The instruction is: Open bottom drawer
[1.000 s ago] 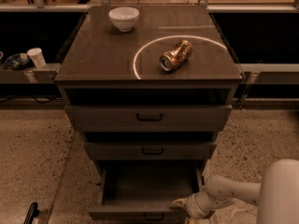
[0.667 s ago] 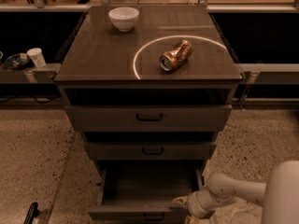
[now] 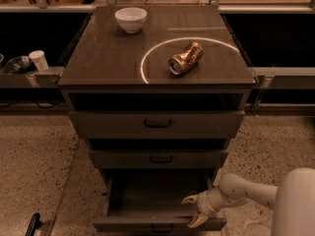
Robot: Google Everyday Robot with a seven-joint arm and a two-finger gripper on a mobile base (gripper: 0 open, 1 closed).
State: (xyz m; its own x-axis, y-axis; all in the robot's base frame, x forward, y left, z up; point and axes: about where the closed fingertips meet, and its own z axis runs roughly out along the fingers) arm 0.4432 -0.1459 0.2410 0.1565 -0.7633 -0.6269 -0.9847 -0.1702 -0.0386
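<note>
The bottom drawer (image 3: 157, 223) of the grey-brown cabinet is pulled out toward the camera. Its plain box interior (image 3: 157, 193) shows and holds nothing. A small dark handle (image 3: 161, 228) sits at the centre of its front, at the bottom edge of the view. My gripper (image 3: 194, 209) is at the drawer's right front corner, with its pale fingers (image 3: 189, 199) spread apart over the front edge, holding nothing. The white arm (image 3: 246, 191) reaches in from the lower right.
The top drawer (image 3: 157, 123) and middle drawer (image 3: 158, 158) are each slightly out. On the cabinet top (image 3: 98, 58) sit a white bowl (image 3: 131, 19) and a crushed golden can (image 3: 185, 58) inside a light ring. A white cup (image 3: 38, 60) stands on the left shelf.
The arm has shifted slightly to the right and back. The drawer stays pulled out as before.
</note>
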